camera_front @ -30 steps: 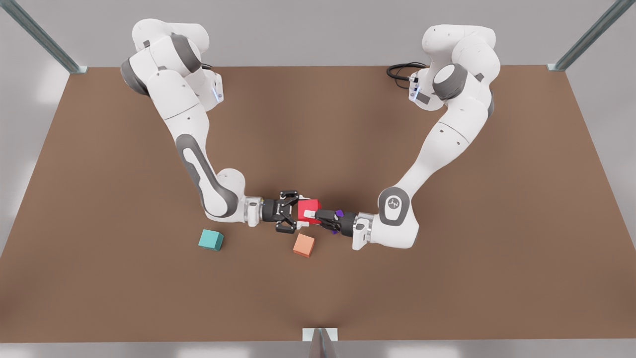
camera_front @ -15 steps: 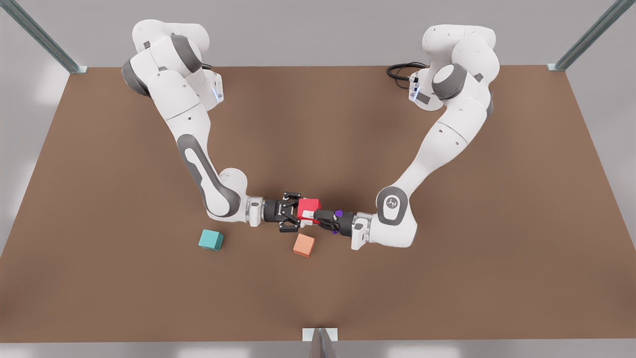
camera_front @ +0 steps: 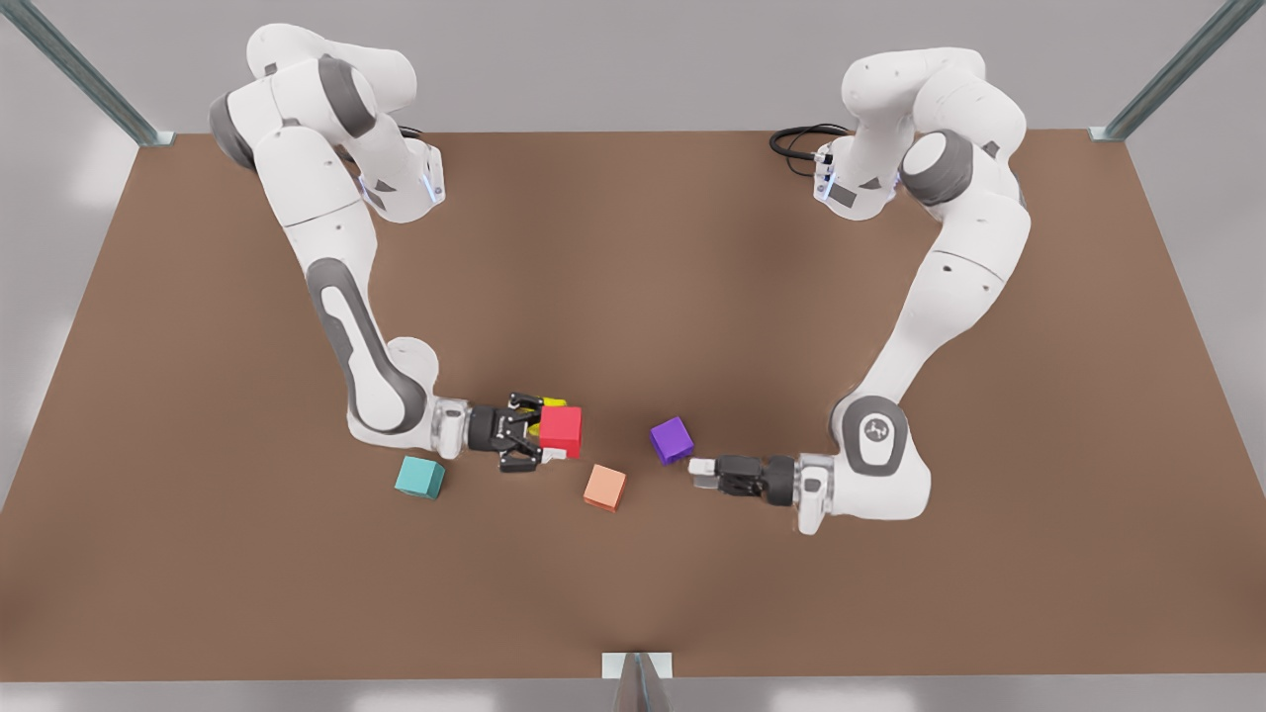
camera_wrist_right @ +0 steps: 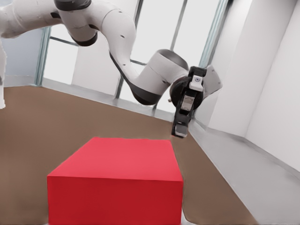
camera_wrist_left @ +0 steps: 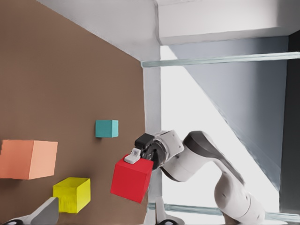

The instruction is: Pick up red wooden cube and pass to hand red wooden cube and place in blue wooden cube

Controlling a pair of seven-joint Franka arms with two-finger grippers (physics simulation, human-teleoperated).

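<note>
The red wooden cube (camera_front: 561, 430) is held above the table in my right gripper (camera_front: 546, 435), which is shut on it; this is the arm on the front view's left. The cube looms close in the right wrist view (camera_wrist_right: 117, 183). In the left wrist view it appears farther off (camera_wrist_left: 132, 180). My left gripper (camera_front: 700, 473), on the front view's right, is open and holds nothing, well apart from the cube. The blue wooden cube (camera_front: 420, 477), teal in colour, rests on the table just below and to the left of the right wrist, also in the left wrist view (camera_wrist_left: 107, 128).
A salmon-orange cube (camera_front: 604, 487) lies between the two grippers, and a purple cube (camera_front: 672, 440) sits just beside the left gripper. A yellow cube (camera_front: 552, 402) peeks out behind the right gripper. The brown table (camera_front: 633, 247) stretches wide behind both arms.
The left gripper let go of the red cube and drew back toward the front view's right. The right gripper carried the cube toward the left. The purple cube came into sight.
</note>
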